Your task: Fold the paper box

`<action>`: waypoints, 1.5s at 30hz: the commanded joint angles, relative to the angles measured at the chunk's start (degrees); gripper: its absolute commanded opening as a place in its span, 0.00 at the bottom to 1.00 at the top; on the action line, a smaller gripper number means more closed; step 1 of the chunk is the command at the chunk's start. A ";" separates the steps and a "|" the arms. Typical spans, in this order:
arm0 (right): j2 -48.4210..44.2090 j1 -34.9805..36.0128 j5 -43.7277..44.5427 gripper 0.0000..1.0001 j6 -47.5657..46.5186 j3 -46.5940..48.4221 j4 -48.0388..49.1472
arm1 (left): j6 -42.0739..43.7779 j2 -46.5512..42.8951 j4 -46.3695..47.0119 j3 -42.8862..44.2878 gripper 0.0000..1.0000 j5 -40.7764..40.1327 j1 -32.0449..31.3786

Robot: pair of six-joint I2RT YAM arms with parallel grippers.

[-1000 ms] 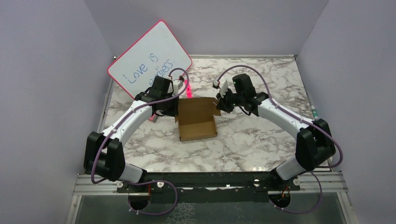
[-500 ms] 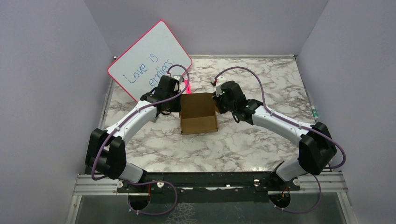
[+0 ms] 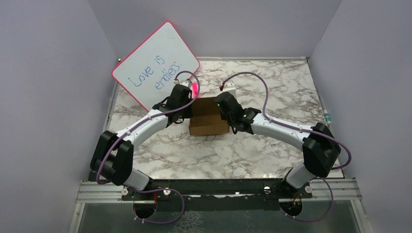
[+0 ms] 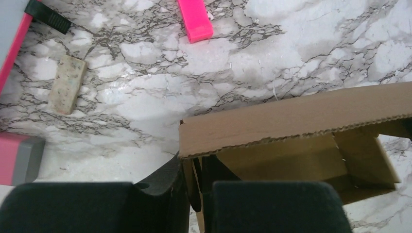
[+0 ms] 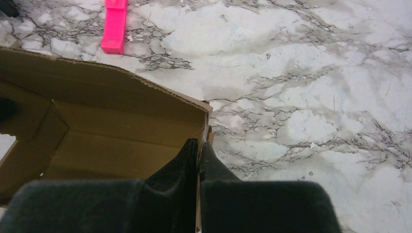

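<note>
The brown cardboard paper box (image 3: 208, 116) sits mid-table, partly formed, its far lid flap tilted over the opening. My left gripper (image 3: 191, 108) is shut on the box's left side wall; in the left wrist view (image 4: 195, 182) the wall stands between its fingers, under the flap (image 4: 291, 119). My right gripper (image 3: 221, 108) is shut on the box's right side wall; in the right wrist view (image 5: 198, 155) its fingers pinch the thin wall, with the box's inside (image 5: 107, 145) to the left.
A pink-edged whiteboard (image 3: 155, 65) leans at the back left. A pink marker (image 4: 194, 19) lies beyond the box, also in the right wrist view (image 5: 114, 24). An eraser block (image 4: 65, 85) and a pink-grey block (image 4: 19, 158) lie left. The marble table (image 3: 272, 145) spreads around.
Both grippers stayed closed on the box's side walls. The box shifted slightly right and its far flap folded forward over the opening, so it looks shorter from above.
</note>
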 commanded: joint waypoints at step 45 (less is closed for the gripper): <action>-27.25 7.35 -4.82 0.67 2.39 -8.97 -0.62 | -6.54 -17.12 20.22 -24.50 0.12 -21.17 -14.71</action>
